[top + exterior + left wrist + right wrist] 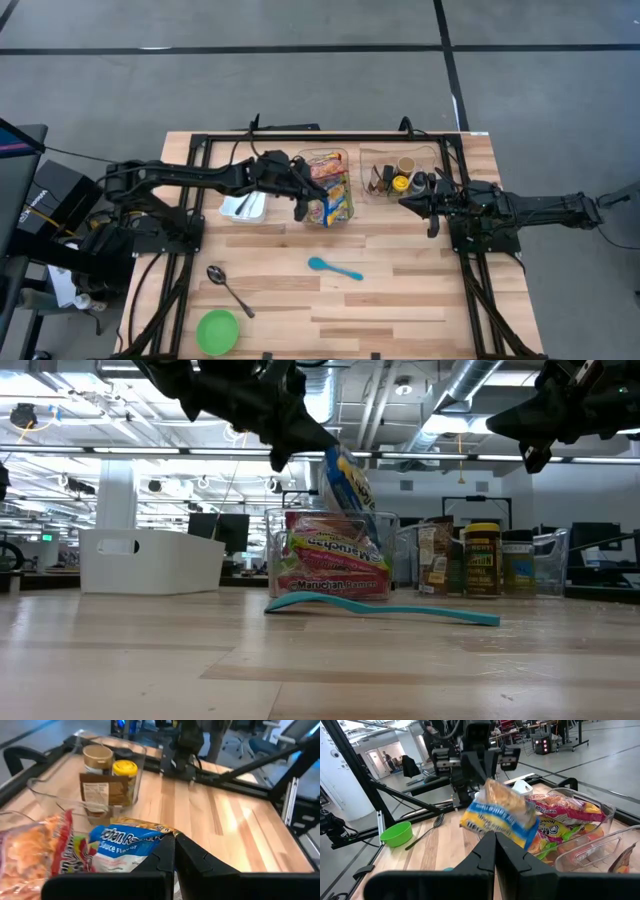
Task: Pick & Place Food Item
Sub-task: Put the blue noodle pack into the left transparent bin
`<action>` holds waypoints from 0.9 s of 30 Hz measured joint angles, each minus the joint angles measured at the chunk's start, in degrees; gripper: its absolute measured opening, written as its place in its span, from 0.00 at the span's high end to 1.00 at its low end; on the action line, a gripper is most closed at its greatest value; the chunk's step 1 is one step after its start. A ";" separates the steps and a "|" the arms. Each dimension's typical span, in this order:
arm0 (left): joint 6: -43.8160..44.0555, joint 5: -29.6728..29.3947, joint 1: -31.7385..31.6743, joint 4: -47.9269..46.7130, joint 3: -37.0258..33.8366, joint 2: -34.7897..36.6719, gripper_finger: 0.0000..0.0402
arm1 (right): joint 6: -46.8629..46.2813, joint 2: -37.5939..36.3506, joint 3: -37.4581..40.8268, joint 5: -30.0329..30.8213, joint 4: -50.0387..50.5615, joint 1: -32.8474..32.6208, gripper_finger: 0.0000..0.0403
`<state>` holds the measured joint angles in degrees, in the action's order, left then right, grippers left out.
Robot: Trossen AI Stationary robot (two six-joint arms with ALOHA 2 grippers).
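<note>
The left gripper (pixel 300 207) is clamped tight on the edge of a blue-and-yellow ramen packet (pixel 335 203), its two dark fingers (pixel 165 860) pressed together on the wrapper's corner in the left wrist view. The packet hangs tilted from that grip above the front part of a clear plastic bin (pixel 322 160) that is full of more Maruchan ramen packets (pixel 335 565); in the low view the held packet is angled down into the bin, its lower end below the bin's top edge. From the right wrist view the same packet shows in the air between the left arm's fingers, with the noodle block visible through the wrapper. The right gripper (pixel 406 203) is closed on nothing and hovers high beside a second clear bin (pixel 378 153), which holds jars and small spice containers, including a yellow-lidded jar (pixel 400 183). A white tub (pixel 245 208) sits on the wooden table (pixel 400 290) just left of the ramen bin, partly under the left arm. Nearer the front edge lie a teal spoon (pixel 335 268), a metal spoon (pixel 228 287) and a green bowl (pixel 217 331), all well apart from the bins.
</note>
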<state>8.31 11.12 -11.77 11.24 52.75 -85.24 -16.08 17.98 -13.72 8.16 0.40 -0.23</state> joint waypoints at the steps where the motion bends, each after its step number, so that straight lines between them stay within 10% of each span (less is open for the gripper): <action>1: -0.34 0.08 0.00 -0.04 0.00 -0.38 1.00 | 0.00 0.00 0.00 0.00 0.00 0.00 1.00; 27: -0.98 -0.16 -3.06 -9.94 0.00 -2.35 1.00 | 0.00 0.00 0.00 0.02 0.02 0.00 1.00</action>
<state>7.33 10.96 -14.83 1.30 52.75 -87.59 -16.08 17.98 -13.72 8.18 0.43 -0.23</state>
